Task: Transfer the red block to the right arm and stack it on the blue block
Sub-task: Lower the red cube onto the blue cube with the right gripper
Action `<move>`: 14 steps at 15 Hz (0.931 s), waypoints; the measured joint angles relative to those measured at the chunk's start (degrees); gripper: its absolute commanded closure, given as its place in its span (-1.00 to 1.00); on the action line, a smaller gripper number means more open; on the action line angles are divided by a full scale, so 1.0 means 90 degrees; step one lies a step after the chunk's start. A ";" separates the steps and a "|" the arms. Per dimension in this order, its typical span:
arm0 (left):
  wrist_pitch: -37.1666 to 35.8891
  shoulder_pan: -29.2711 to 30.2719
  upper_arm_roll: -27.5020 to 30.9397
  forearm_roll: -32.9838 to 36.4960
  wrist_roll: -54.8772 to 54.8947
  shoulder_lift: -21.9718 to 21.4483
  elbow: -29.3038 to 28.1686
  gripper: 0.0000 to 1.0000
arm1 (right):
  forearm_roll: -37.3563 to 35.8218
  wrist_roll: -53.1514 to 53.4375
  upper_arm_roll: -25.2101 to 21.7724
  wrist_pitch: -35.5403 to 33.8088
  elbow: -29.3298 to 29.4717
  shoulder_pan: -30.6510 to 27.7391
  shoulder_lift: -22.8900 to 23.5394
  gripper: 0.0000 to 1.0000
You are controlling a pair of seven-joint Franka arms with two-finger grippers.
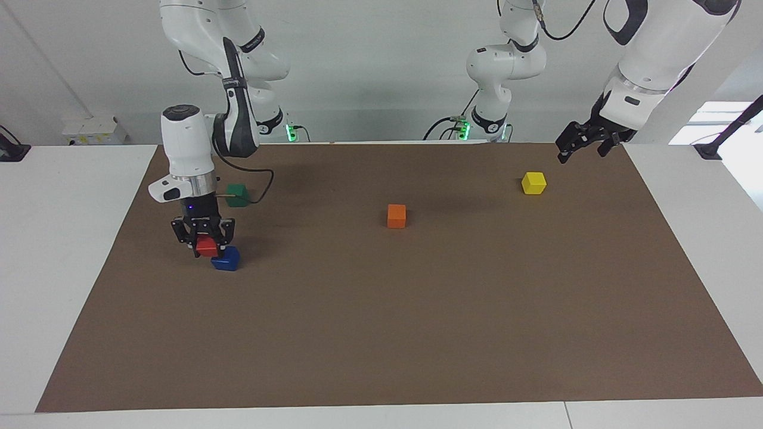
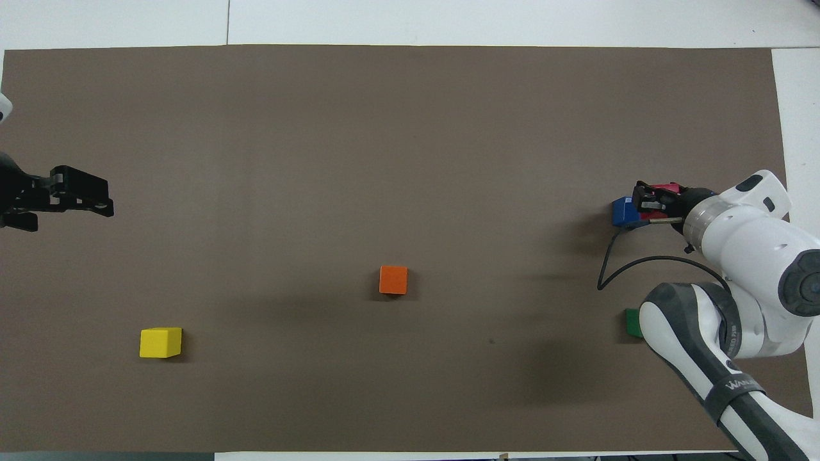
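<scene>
My right gripper (image 1: 207, 241) is clamped shut on the small bright red wooden cube (image 1: 207, 245), fingers pressing two opposite flat faces. It hangs low over the brown mat (image 1: 381, 333), partly over the small deep blue wooden cube (image 1: 226, 260) at my right arm's end and not squarely above it. The cube looks light, rigid and smooth-sided, so I judge a centred pinch on parallel faces suits it; an off-centre stack could tip. A dark green cube (image 1: 236, 195) sits nearer to the robots. An orange cube (image 1: 396, 215) lies mid-mat, then a yellow cube (image 1: 533, 183). My left gripper (image 1: 565, 154) waits over the mat's edge, spread open and empty.
</scene>
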 measured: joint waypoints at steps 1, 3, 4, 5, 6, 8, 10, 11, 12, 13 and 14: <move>-0.0009 0.0000 0.0011 0.0000 0.0000 0.0000 -0.0001 -1.00 | 0.0000 0.0000 -0.0001 0.0051 0.0008 -0.0012 0.0054 1.00; -0.0035 0.0000 0.0022 0.0000 0.0000 0.0000 -0.0002 -1.00 | 0.0000 0.0008 -0.0001 0.0065 0.0028 -0.0012 0.0124 1.00; -0.0038 -0.0003 0.0018 0.0000 0.0001 0.0000 -0.0002 -1.00 | 0.0000 0.0019 0.0001 0.0065 0.0056 -0.0012 0.0160 1.00; -0.0038 -0.0013 0.0014 0.0000 0.0003 0.0000 -0.0003 -1.00 | 0.0001 0.0044 0.0005 0.0065 0.0092 -0.0007 0.0197 1.00; -0.0033 -0.0035 0.0015 0.0000 0.0005 0.0000 -0.0005 -1.00 | 0.0001 0.0073 0.0011 0.0065 0.0128 0.0001 0.0228 1.00; -0.0021 -0.0077 0.0022 0.0000 0.0005 0.0003 -0.0016 -1.00 | 0.0001 0.0098 0.0025 0.0065 0.0172 0.0003 0.0264 1.00; -0.0007 -0.0077 0.0043 0.0000 0.0006 0.0015 -0.0044 -1.00 | 0.0001 0.0137 0.0029 0.0063 0.0208 0.0003 0.0273 1.00; 0.0048 -0.0077 0.0061 0.0000 0.0031 0.0017 -0.0082 -1.00 | 0.0001 0.0182 0.0030 0.0049 0.0242 0.0003 0.0279 1.00; 0.0143 -0.0077 0.0075 0.0000 0.0096 0.0018 -0.0128 -1.00 | 0.0001 0.0230 0.0033 0.0017 0.0281 0.0003 0.0288 1.00; 0.0202 -0.0077 0.0086 0.0000 0.0173 0.0018 -0.0172 -1.00 | 0.0001 0.0291 0.0038 -0.0022 0.0317 0.0005 0.0304 1.00; 0.0236 -0.0077 0.0094 0.0000 0.0214 0.0018 -0.0203 -1.00 | 0.0001 0.0336 0.0045 -0.0058 0.0342 0.0008 0.0327 1.00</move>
